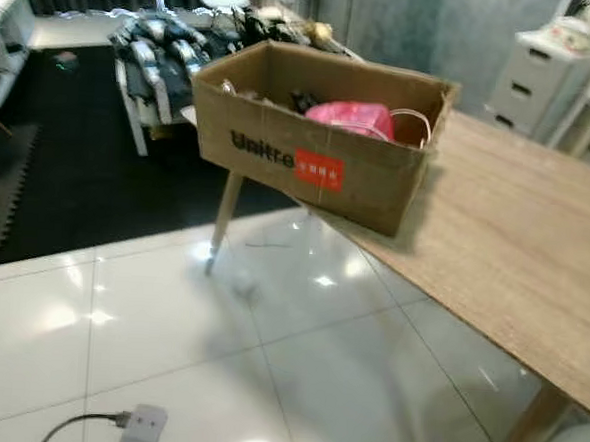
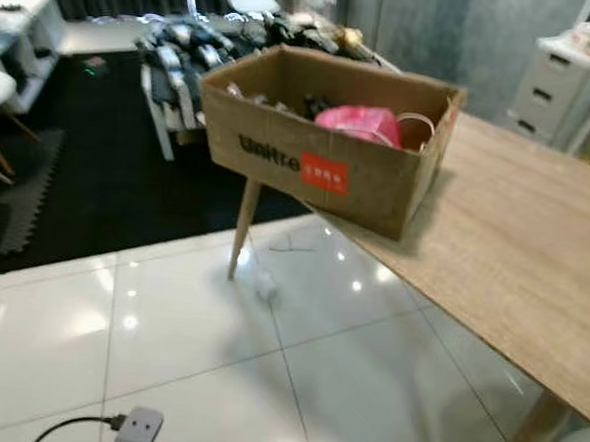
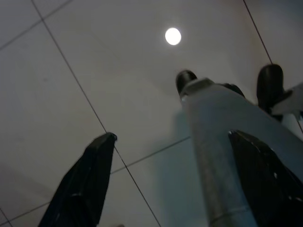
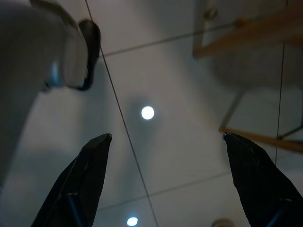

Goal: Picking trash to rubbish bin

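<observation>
Head views: a cardboard box point(image 1: 314, 157) printed "Unitree" sits on the near corner of the wooden worktop point(image 1: 514, 244), overhanging its edge. Inside it, a pink bag point(image 1: 353, 117) and other scraps I can't identify. A small pale crumpled scrap point(image 2: 264, 285) lies on the white tile floor point(image 1: 167, 343) just beside the worktop leg point(image 1: 223, 222); probably the trash, ahead and to my left, too blurred for any long axis. Part of my own arm shows nearer.

Left wrist view: my left hand point(image 3: 180, 177) hangs over tiles, fingers apart, empty.

Right wrist view: my right hand point(image 4: 170, 177) likewise, fingers apart, empty. The left arm seems nearer.
</observation>
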Motion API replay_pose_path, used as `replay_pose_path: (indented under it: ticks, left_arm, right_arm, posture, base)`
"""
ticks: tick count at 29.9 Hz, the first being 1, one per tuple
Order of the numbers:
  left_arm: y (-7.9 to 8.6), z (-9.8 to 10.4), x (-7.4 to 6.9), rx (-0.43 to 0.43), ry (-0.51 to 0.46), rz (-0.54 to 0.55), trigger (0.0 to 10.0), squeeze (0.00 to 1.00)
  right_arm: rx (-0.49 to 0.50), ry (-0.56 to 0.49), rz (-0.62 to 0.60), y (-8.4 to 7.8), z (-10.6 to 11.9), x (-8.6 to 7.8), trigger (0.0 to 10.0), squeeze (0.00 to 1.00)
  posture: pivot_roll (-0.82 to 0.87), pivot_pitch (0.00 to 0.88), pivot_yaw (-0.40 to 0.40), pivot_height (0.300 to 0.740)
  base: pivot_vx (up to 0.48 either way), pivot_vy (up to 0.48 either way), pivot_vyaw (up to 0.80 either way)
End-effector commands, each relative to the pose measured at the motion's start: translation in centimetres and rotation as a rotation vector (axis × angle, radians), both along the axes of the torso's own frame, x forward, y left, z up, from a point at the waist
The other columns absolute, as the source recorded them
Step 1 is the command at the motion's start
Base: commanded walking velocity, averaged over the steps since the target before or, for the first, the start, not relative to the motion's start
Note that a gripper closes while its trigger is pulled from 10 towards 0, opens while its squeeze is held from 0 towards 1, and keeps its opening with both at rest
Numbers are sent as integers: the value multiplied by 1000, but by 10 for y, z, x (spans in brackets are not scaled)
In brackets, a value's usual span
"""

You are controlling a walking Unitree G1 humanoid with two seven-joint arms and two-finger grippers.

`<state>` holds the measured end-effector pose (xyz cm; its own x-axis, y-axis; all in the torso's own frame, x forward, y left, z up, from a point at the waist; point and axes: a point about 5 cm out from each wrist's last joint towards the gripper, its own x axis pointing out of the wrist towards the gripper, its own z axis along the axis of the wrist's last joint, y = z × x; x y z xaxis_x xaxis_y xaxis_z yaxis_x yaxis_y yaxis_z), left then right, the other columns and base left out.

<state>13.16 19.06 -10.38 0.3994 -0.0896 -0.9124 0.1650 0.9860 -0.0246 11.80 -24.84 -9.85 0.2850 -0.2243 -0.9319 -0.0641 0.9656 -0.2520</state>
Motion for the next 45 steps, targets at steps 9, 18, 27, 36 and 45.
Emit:
replay_pose_path:
  ticks: [9,18,27,36,45]
  left_arm:
    - [2,-4,-12,1,56,-8,10000,0]
    - [4,-3,-12,0,56,-4,10000,0]
    - [2,-4,-13,-5,59,-3,10000,0]
    - [3,-4,-13,-2,59,-8,10000,0]
    - [2,-5,-15,-3,64,-16,10000,0]
  right_arm:
    - [7,24,17,8,-4,-7,10000,0]
    - [4,23,13,9,-5,-9,10000,0]
    - [5,18,17,9,-5,-9,10000,0]
    - [4,24,34,9,-5,-9,10000,0]
    - [10,28,45,11,-6,-10,10000,0]
  posture:
    - [34,54,24,740]
    - [37,68,35,740]
    - [31,71,42,740]
    - [27,81,45,740]
    - [25,88,46,740]
  base:
    - [-292,0,0]
    - [-292,0,0]
    - [-297,0,0]
    - [-299,0,0]
    - [-297,0,0]
